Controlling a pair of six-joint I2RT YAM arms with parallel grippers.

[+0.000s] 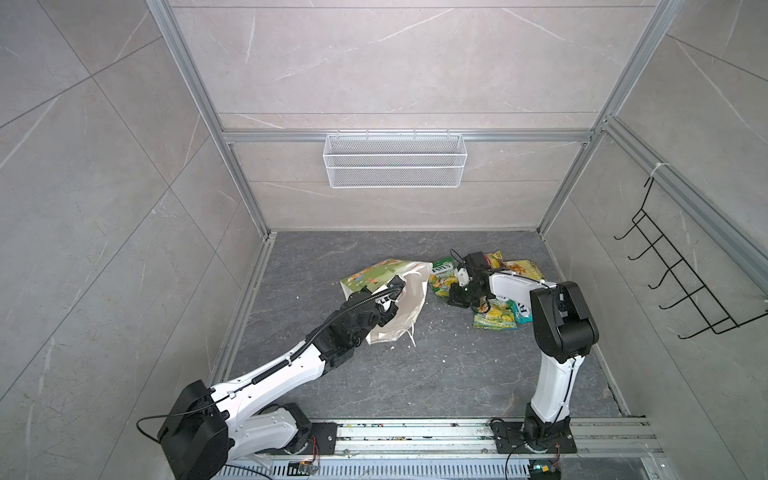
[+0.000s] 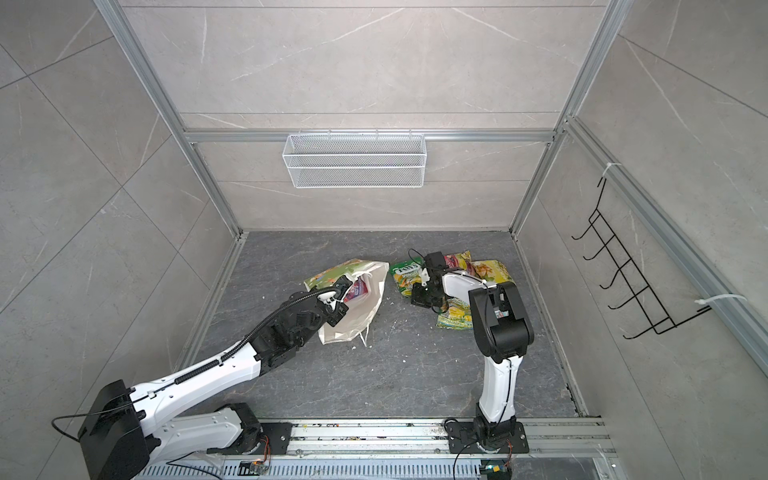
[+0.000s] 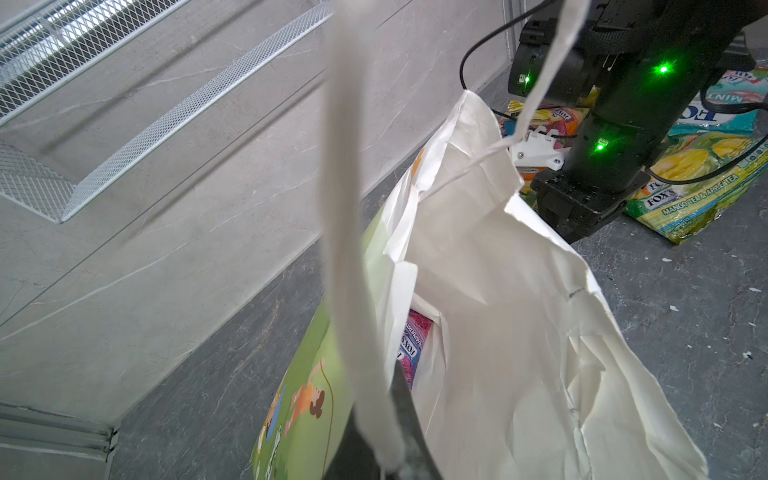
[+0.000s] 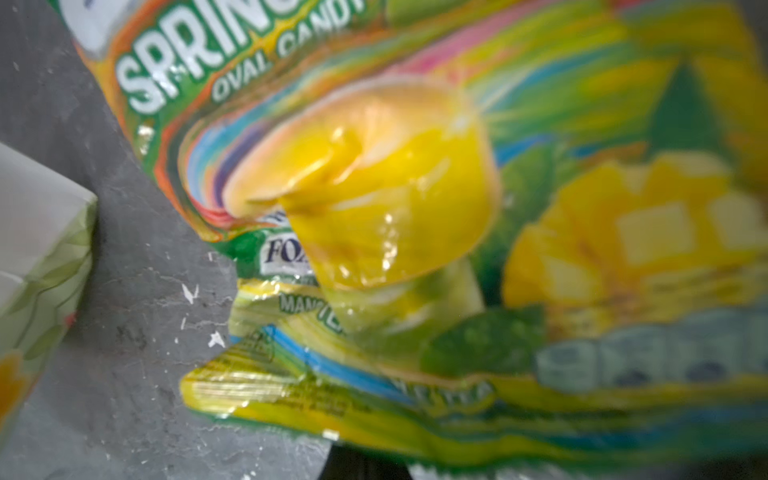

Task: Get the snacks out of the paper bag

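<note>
White paper carrier bag with pale green flower print (image 1: 409,299): lies crumpled on its side beneath left claw (image 3: 386,449), flat white handle (image 3: 340,208) pinched between that claw's pressed-together fingers. Glossy plastic candy pouches (image 1: 494,322), green, yellow, teal and orange: heaped under and behind right claw (image 1: 459,298), outside the bag. Right claw pressed together low over the heap; cannot tell whether any pouch is gripped.

Pale marble-look tiled walls (image 1: 374,62) on three sides; dark grey stone-look floor (image 1: 415,374) below both claws; white wire mesh basket (image 1: 395,160) high on the back wall; black wire hook rack (image 1: 683,261) on the wall beyond right claw; white crumbs (image 3: 747,354) scattered near both claws.

Left wrist view shows purple pouch (image 3: 415,345) inside the bag, just beyond left claw; a top view gives only a glimpse of that pouch (image 2: 359,291). Right wrist view: partly blurred green-yellow pouch, floor and the paper bag's edge.
</note>
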